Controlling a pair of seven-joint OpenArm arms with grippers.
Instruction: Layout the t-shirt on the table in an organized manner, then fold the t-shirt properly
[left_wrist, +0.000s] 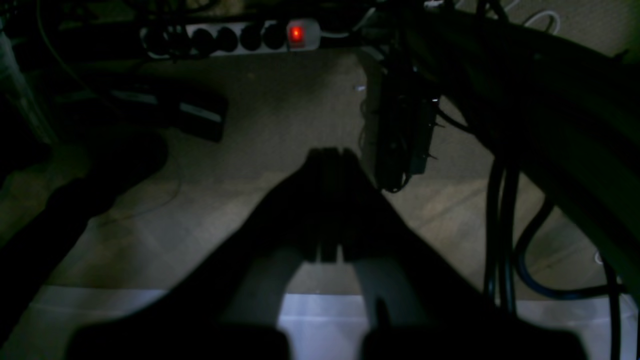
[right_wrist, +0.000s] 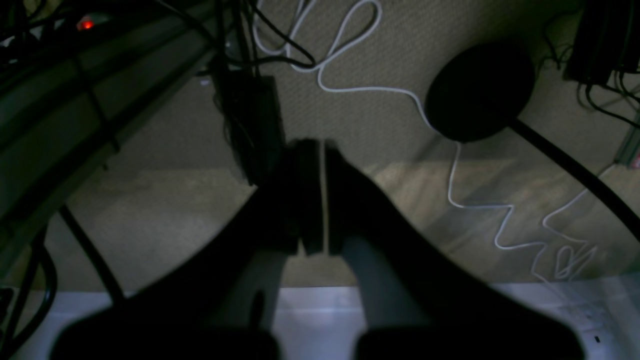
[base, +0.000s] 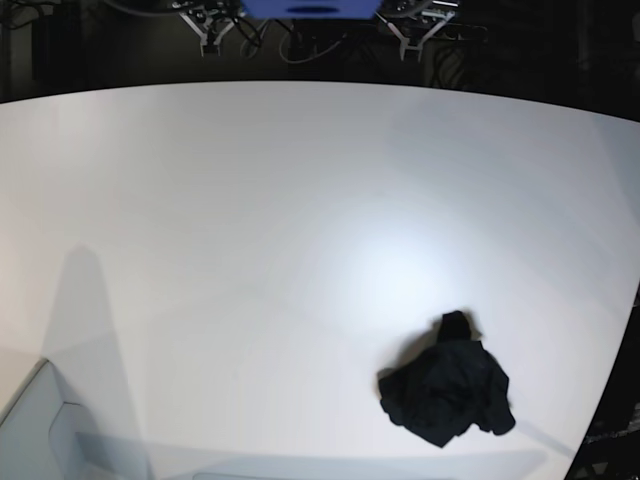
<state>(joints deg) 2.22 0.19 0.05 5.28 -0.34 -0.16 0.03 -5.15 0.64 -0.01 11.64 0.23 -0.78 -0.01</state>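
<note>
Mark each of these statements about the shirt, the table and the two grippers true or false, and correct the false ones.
1. The t-shirt lies crumpled in a heap. True.
2. The t-shirt sits at the middle of the table. False: in the base view it lies near the table's lower right edge.
3. The left gripper is shut and holds nothing. True.
4. The right gripper is pinching a sleeve of the shirt. False: its jaws are shut with no cloth between them, and it hangs over the floor and cables.
5. Both arms are reaching over the shirt in the base view. False: neither arm is over the tabletop there.
</note>
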